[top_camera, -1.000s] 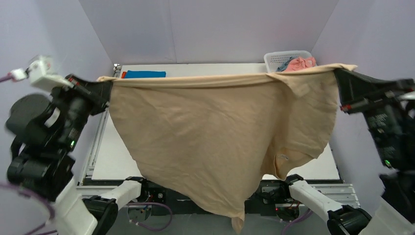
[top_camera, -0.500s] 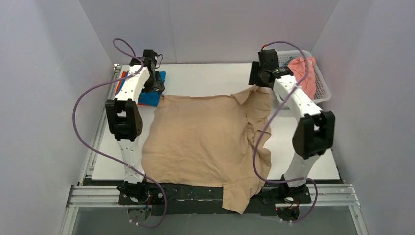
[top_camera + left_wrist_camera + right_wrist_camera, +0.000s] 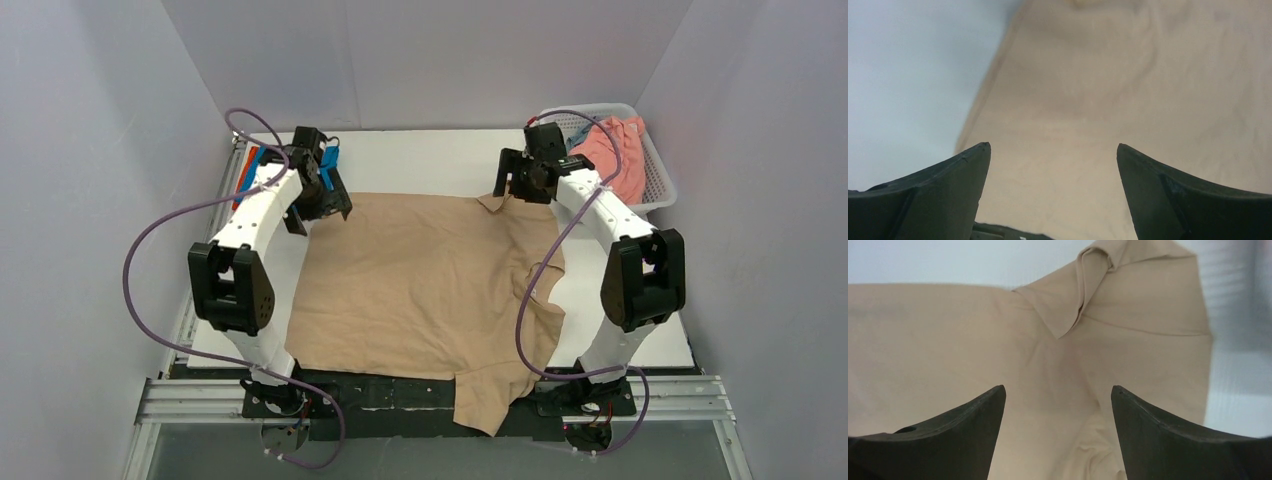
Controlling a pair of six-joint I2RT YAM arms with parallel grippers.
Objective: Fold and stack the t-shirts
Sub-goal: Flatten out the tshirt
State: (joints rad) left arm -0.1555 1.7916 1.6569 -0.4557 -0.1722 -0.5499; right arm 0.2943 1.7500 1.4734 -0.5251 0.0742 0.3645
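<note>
Top camera first: the beige-tan t-shirt (image 3: 420, 280) is lying spread out on the white table (image 3: 430, 155), pretty flat across the middle. Its right edge is rumpled and doubled over on itself, and one bit droops over the near edge of the table onto the front rail. The left gripper (image 3: 322, 212) sits at the shirt's far-left corner and the right gripper (image 3: 512, 190) at the far-right corner. Both look spread wide from up here, with no cloth in either one.

Behind the left gripper, in the far-left corner of the table, there's the bright blue t-shirt (image 3: 330, 160), partly hidden by the arm, with a sliver of the orange-red t-shirt (image 3: 250, 158) just beside it. The salmon pink t-shirt (image 3: 615, 145) is bunched up in the white mesh basket (image 3: 660, 188) at the far right.

Left wrist cam: the two black fingers (image 3: 948, 180) are well apart with nothing between them. Below is just beige cloth, its edge running diagonally against bare table on the left.

Right wrist cam is the same deal, with the fingers (image 3: 1168, 430) spread and nothing pinched. Underneath is beige cloth, with a flap of it folded over near the top of the view, and the table shows along the top and right.
</note>
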